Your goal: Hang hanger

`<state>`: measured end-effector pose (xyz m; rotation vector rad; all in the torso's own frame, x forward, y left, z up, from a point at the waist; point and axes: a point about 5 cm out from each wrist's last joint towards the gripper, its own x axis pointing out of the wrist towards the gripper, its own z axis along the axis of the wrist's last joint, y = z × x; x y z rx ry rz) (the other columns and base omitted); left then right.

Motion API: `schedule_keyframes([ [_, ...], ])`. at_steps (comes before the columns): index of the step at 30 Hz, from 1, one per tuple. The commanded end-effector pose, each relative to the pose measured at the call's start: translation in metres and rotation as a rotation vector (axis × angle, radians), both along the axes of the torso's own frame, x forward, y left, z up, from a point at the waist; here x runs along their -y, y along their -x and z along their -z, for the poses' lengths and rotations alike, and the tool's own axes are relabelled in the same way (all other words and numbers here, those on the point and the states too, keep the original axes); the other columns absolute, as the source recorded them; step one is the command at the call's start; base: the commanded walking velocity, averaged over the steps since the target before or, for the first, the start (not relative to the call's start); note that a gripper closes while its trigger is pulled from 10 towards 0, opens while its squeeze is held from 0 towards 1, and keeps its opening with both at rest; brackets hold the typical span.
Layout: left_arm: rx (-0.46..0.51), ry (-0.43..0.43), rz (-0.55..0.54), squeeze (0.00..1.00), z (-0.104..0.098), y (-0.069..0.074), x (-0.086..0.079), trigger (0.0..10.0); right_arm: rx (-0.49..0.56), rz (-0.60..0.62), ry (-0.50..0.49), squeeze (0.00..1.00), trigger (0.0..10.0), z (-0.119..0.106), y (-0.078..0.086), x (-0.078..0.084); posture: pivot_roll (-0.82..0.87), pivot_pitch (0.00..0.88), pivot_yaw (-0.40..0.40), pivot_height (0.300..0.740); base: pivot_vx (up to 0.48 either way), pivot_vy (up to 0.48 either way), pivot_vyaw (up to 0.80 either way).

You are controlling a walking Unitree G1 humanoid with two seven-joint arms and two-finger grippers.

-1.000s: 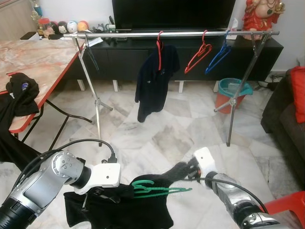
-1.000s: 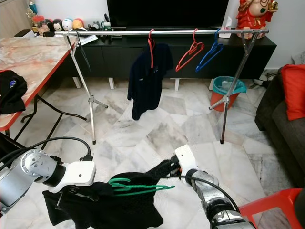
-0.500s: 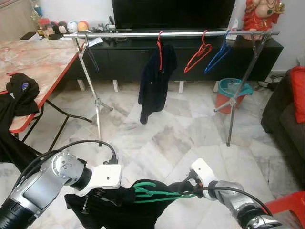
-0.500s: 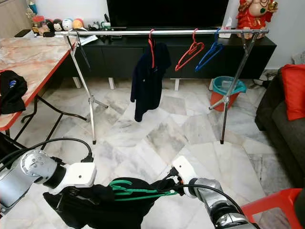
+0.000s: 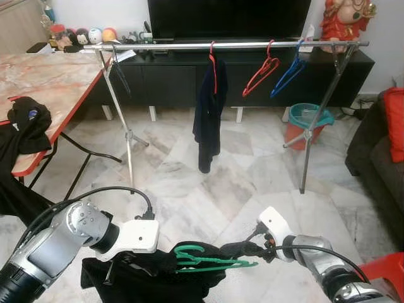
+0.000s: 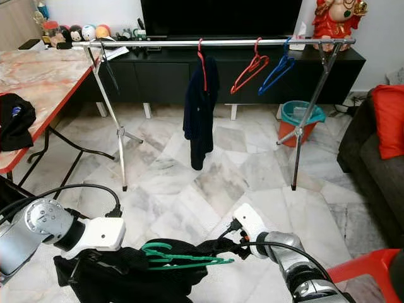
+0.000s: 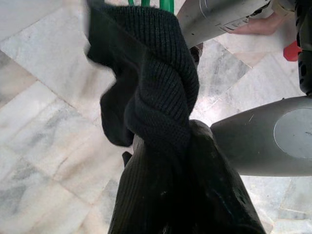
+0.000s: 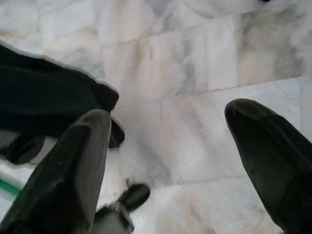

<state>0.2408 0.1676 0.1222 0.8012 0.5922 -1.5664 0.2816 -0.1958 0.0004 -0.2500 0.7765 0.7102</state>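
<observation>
Green hanger point(image 5: 205, 259), thin plastic w/ curved hook, sits low centre of frame, threaded into a black knit garment point(image 5: 145, 281) that bunches and droops below it. Left gripper point(image 5: 129, 259) at lower left is buried in the cloth; wrist view shows thick ribbed knit twisted into a rope-like wad point(image 7: 161, 97) right in front of the cam, 2 black fingers pinched on it. Right gripper point(image 5: 243, 248) at lower right, beside the hanger's end; its wrist cam shows 2 matte black fingers point(image 8: 63, 165) spread wide apart w/ bare marble between them, nothing in the gap. Floor point(image 5: 233, 183) is glossy grey-veined marble tile. Across the top of frame: metal rail point(image 5: 227, 45), shiny tube on 2 folding tripod legs. On it 4 hangers: dark one at the left end, red one point(image 5: 212, 63) carrying a dark navy shirt point(image 5: 207, 113) that hangs narrow and edge-on, an empty red one point(image 5: 262, 69), an empty blue one point(image 5: 289, 68). Upper left: table point(image 5: 50, 82) w/ pink marble-look top, red edge, 1 black cloth lump point(image 5: 25, 123) on it. Teal bucket point(image 5: 309, 117) behind the right tripod. No readable writing.
</observation>
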Motion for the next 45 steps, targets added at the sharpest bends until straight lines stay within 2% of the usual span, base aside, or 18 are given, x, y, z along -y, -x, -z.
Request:
schedule_keyframes([
  [1, 0.016, -0.018, 0.019, 0.0, -0.003, 0.001, -0.002, 10.0, -0.004, -0.098, 0.001, 0.0, 10.0, -0.004, 0.0, -0.002, 0.04, 0.0, 0.004, 0.74, 0.0, 0.0, 0.0],
  [5, 0.02, -0.019, 0.018, 0.0, -0.004, 0.0, -0.002, 10.0, -0.016, -0.182, 0.014, 0.0, 10.0, -0.006, 0.002, -0.002, 0.04, 0.0, 0.003, 0.74, 0.0, 0.0, 0.0],
  [9, 0.027, -0.015, -0.004, 0.0, -0.003, -0.003, -0.001, 10.0, 0.091, -0.068, 0.07, 0.0, 10.0, -0.018, -0.015, 0.006, 0.04, 0.0, 0.004, 0.74, 0.0, 0.0, 0.0],
  [11, 0.032, -0.024, -0.009, 0.0, -0.003, -0.004, -0.001, 10.0, 0.173, -0.008, 0.021, 0.0, 10.0, -0.032, -0.026, 0.006, 0.04, 0.0, 0.007, 0.74, 0.0, 0.0, 0.0],
  [12, 0.039, -0.04, -0.016, 0.0, -0.001, -0.006, -0.003, 10.0, 0.255, 0.032, -0.026, 0.0, 10.0, -0.047, -0.037, 0.007, 0.05, 0.0, 0.01, 0.74, 0.0, 0.0, 0.0],
  [17, 0.044, -0.053, -0.023, 0.0, 0.001, -0.009, -0.003, 10.0, 0.353, 0.056, -0.044, 0.0, 10.0, -0.067, -0.048, 0.013, 0.04, 0.0, 0.013, 0.74, 0.0, 0.0, 0.0],
  [19, 0.047, -0.054, -0.027, 0.0, 0.002, -0.01, -0.002, 10.0, 0.38, 0.051, -0.076, 0.0, 10.0, -0.074, -0.051, 0.014, 0.04, 0.0, 0.016, 0.74, 0.0, 0.0, 0.0],
  [21, 0.055, -0.056, -0.051, 0.0, 0.003, -0.015, -0.001, 10.0, 0.401, -0.008, -0.157, 0.0, 10.0, -0.083, -0.051, 0.007, 0.04, 0.0, 0.019, 0.74, 0.0, 0.0, 0.0],
  [23, 0.069, -0.061, -0.07, 0.0, 0.004, -0.021, 0.001, 10.0, 0.396, -0.132, -0.24, 0.0, 10.0, -0.09, -0.047, -0.006, 0.03, 0.0, 0.024, 0.74, 0.0, 0.0, 0.0],
  [25, 0.081, -0.053, -0.077, 0.0, 0.002, -0.027, 0.005, 10.0, 0.352, -0.294, -0.272, 0.0, 10.0, -0.091, -0.035, -0.019, 0.03, 0.0, 0.03, 0.74, 0.0, 0.0, 0.0],
  [29, 0.107, -0.015, -0.079, 0.0, -0.007, -0.039, 0.017, 10.0, 0.285, -0.462, -0.331, 0.0, 10.0, -0.089, -0.018, -0.037, 0.03, 0.0, 0.041, 0.74, 0.0, 0.0, 0.0],
  [35, 0.124, -0.01, -0.067, 0.0, -0.01, -0.047, 0.023, 10.0, 0.26, -0.509, -0.362, 0.0, 10.0, -0.092, -0.011, -0.041, 0.03, 0.0, 0.045, 0.74, 0.0, 0.0, 0.0],
  [39, 0.139, 0.008, -0.056, 0.0, -0.014, -0.055, 0.034, 10.0, 0.21, -0.568, -0.366, 0.0, 10.0, -0.094, 0.002, -0.037, 0.03, 0.0, 0.047, 0.74, 0.0, 0.0, 0.0],
  [45, 0.141, 0.014, -0.043, 0.0, -0.013, -0.056, 0.038, 10.0, 0.17, -0.6, -0.37, 0.0, 10.0, -0.095, 0.007, -0.035, 0.03, 0.0, 0.042, 0.74, 0.0, 0.0, 0.0],
])
